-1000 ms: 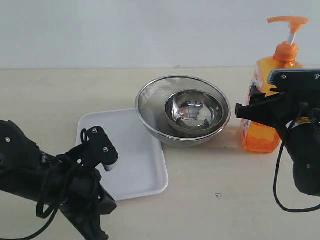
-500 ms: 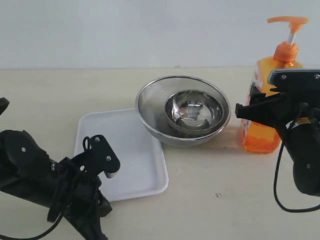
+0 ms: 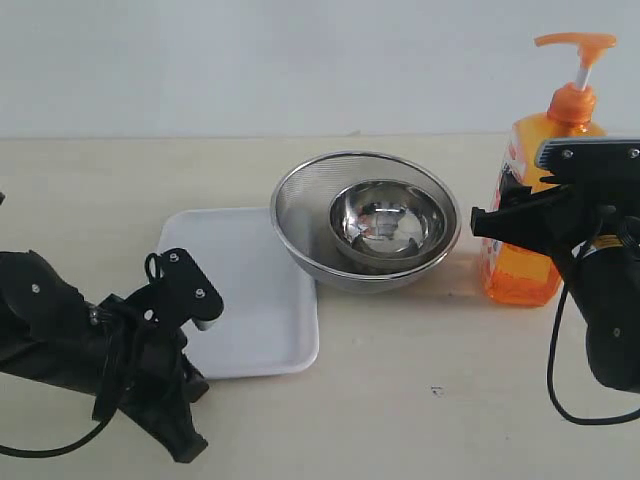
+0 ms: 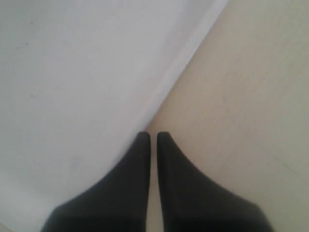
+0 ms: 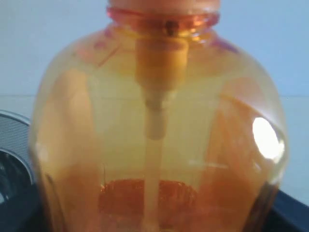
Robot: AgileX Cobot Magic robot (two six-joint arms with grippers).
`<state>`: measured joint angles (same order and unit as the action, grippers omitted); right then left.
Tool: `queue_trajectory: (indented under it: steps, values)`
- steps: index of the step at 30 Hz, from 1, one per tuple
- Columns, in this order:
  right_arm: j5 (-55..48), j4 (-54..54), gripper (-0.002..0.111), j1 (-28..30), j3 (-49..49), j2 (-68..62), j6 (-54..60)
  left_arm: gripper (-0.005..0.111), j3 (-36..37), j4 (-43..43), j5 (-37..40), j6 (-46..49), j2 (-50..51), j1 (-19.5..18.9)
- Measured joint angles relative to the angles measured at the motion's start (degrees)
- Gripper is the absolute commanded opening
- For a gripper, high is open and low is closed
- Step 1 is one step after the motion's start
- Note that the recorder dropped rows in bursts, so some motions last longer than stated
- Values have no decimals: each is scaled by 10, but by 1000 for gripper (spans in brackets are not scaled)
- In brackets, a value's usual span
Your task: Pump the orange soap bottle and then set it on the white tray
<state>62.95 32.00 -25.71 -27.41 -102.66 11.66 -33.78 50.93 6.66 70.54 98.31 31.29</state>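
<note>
- Right gripper (image 3: 515, 218): jaws set on either side of the orange soap bottle (image 3: 525, 270) at mid-body. They appear closed against its walls, steadying it. In the right wrist view the bottle (image 5: 154, 145) fills the frame, with dark finger edges at the lower corners.
- Orange soap bottle: upright on the table (image 3: 450, 400) between the right jaws. Its base sits below them, and the pump head (image 3: 575, 42) stands raised well above them on its stem. It looks not yet pressed.
- Left gripper (image 4: 153, 135): fingers drawn together with nothing between them. The tips rest right at the rim of the white tray (image 4: 72, 72), low to the table.
- White tray (image 3: 250, 300): bare, directly ahead of the left gripper (image 3: 195, 310) and well away from the right one.
- Steel bowls (image 3: 300, 210): two, nested, standing between the tray and the right gripper. One rim sits close to the tray's far corner.
- Step in hand, as judged: nudging the white tray into place with the left gripper. For the pump stroke:
  - Hold the body firmly without squeezing the soft walls.
  - Press on the flat top of the head, straight down along the stem, so the bottle does not tip out of the jaws.
- Caution for the carry: lift the bottle clear above the bowl rims, then lower it flat onto bare tray.
</note>
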Motion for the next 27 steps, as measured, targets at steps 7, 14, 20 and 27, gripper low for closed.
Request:
queue_trajectory:
  steps: [7,14,20,27]
  values:
    - [0,-6,0,0,0,0,-2,5,0,-4,-3,0,0,-1]
    - [0,-7,0,0,0,0,-3,5,0,-4,-29,-18,0,-1]
    - [0,-8,0,0,0,0,-6,5,1,-4,-29,-47,-1,-1]
    - [0,-9,0,0,0,0,-12,5,35,-4,-30,-111,-72,-1]
